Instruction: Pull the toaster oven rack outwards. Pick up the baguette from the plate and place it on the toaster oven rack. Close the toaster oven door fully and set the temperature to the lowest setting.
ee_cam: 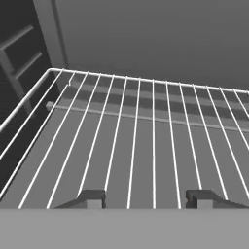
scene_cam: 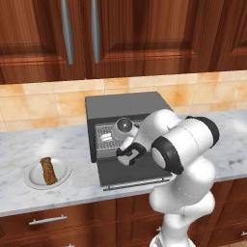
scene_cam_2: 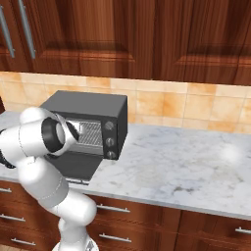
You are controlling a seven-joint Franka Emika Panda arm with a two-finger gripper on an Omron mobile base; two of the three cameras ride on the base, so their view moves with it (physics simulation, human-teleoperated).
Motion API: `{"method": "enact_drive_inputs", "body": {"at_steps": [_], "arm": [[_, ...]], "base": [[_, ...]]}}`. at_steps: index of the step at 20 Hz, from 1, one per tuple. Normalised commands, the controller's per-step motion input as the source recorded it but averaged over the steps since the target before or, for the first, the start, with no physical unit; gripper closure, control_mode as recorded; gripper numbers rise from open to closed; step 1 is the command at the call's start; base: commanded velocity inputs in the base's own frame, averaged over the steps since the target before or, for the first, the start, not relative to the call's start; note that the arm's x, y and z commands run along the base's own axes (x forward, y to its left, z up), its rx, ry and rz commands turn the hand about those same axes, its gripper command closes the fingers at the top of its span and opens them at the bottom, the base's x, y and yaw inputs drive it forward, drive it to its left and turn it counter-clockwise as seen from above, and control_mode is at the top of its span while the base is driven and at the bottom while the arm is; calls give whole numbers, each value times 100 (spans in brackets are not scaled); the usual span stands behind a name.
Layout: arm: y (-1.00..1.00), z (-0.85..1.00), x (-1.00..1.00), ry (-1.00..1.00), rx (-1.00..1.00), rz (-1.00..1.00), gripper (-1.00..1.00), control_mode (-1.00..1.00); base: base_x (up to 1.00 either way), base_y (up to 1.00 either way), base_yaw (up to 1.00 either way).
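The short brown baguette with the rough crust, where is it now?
In the left base view, the short brown baguette lies on the round white plate on the marble counter, left of the dark toaster oven's open door.

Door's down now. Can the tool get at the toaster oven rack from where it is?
Probably yes. The toaster oven door lies flat open, and the tool already sits at the toaster oven rack, its fingertips apart over the wires with nothing between.
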Motion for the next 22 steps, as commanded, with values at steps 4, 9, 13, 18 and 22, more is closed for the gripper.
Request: {"method": "enact_drive_inputs", "body": {"at_steps": [4, 9, 13, 18, 22], "arm": [[0, -58, -47, 31, 1, 0, -100, -100], [5, -53, -71, 46, 0, -5, -100, -100], [25, -34, -88, 64, 0, -13, -100, -100], [45, -21, -89, 91, -10, -16, -100, -100], [57, -26, -75, 100, -20, -14, -100, -100]], "base": [[0, 0, 0], [0, 0, 0], [0, 0, 0], [0, 0, 0], [0, 0, 0]]}}
